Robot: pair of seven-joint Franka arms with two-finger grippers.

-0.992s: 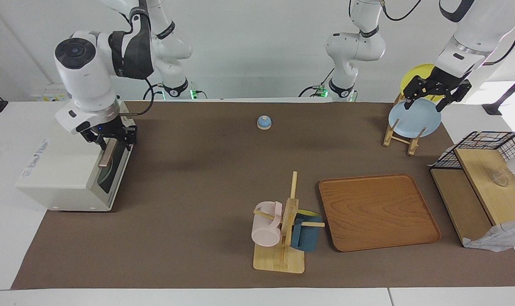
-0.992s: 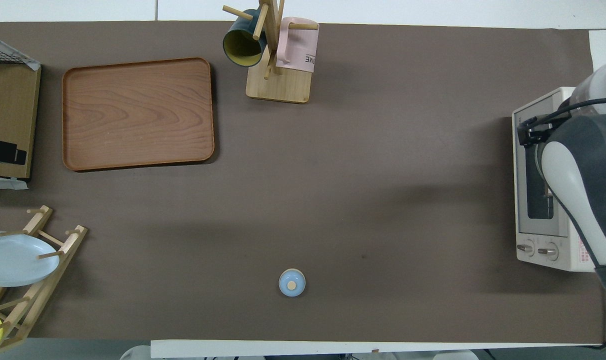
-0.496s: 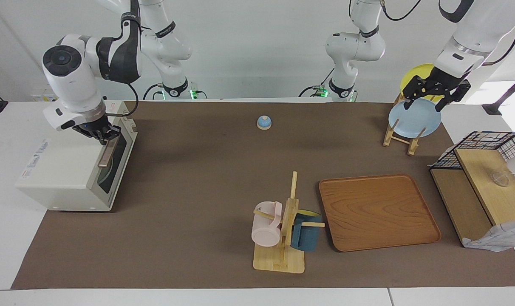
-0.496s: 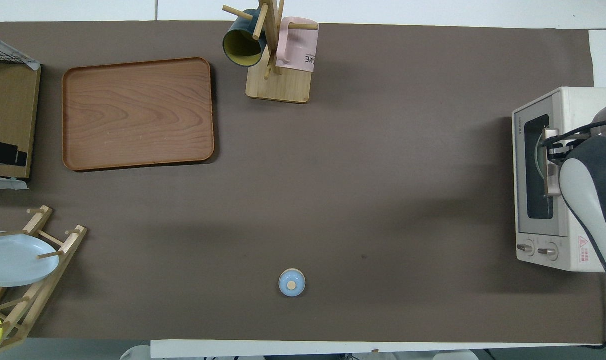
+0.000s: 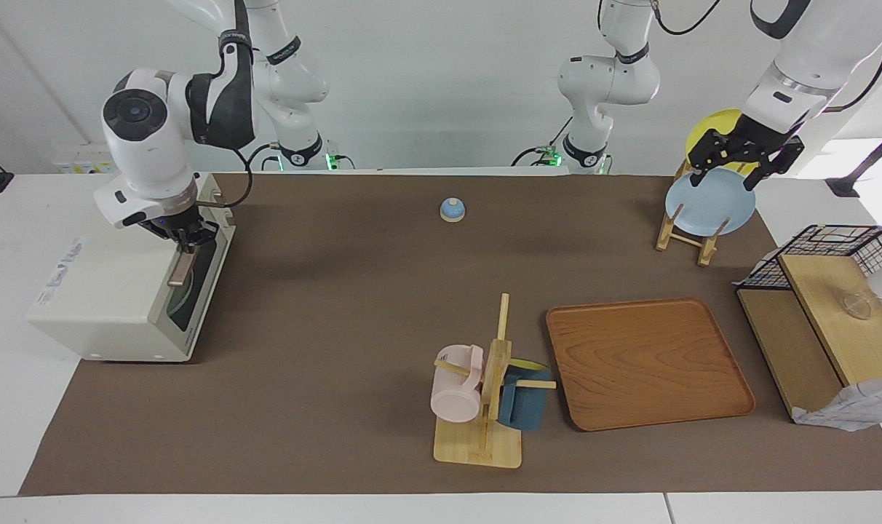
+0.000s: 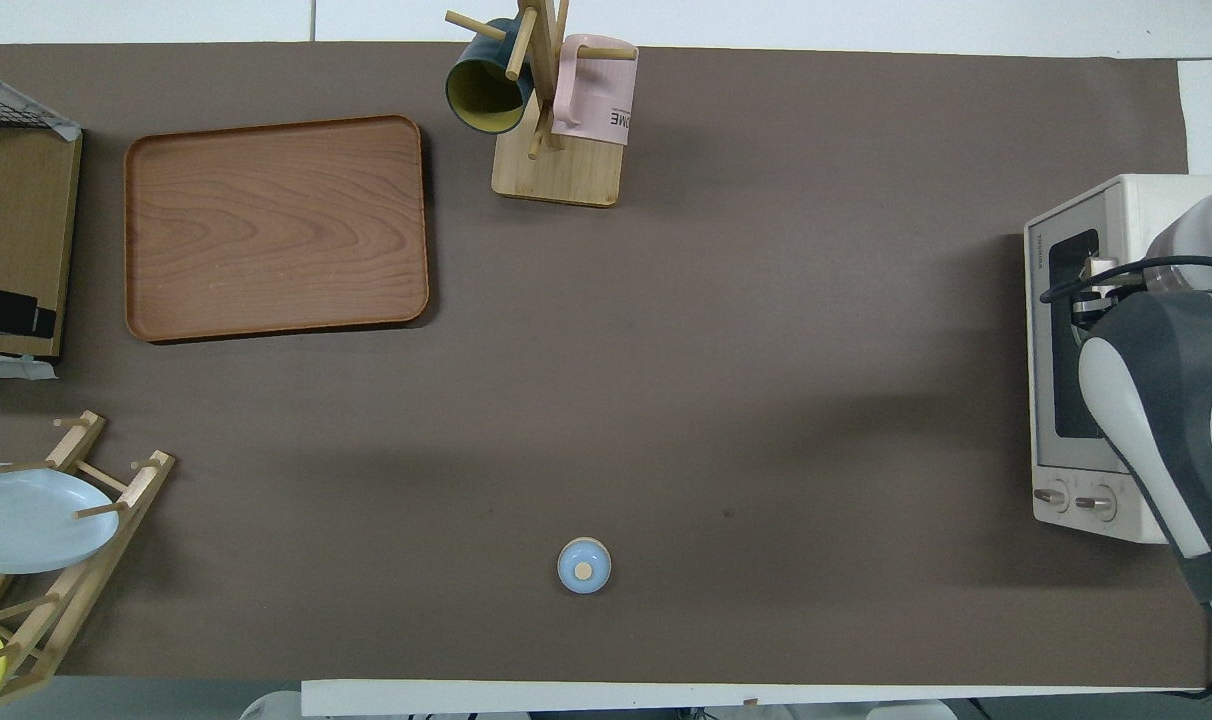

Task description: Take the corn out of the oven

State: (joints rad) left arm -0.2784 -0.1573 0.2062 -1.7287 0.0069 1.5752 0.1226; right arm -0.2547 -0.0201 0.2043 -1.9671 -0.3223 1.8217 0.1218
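The cream-white oven (image 5: 106, 291) stands at the right arm's end of the table, and it also shows in the overhead view (image 6: 1116, 205). Its dark glass door (image 5: 193, 295) is closed. The corn is hidden. My right gripper (image 5: 186, 239) points down at the end of the tan bar handle (image 5: 180, 268) nearer to the robots. In the overhead view the right arm covers part of the door and most of the gripper (image 6: 1081, 298). My left gripper (image 5: 728, 173) is open and empty, up over the plate rack (image 5: 685, 233) at the left arm's end.
The rack holds a light blue plate (image 5: 706, 207) and a yellow plate (image 5: 710, 127). A wooden tray (image 5: 645, 360), a mug tree (image 5: 485, 393) with pink and dark blue mugs, a small blue bell (image 5: 452, 209) and a black wire basket (image 5: 827, 247) are on the table.
My right gripper drew back over the oven's top, then came forward and down again to the handle's nearer end, with the wrist turned. The door stayed closed. The left arm barely moved.
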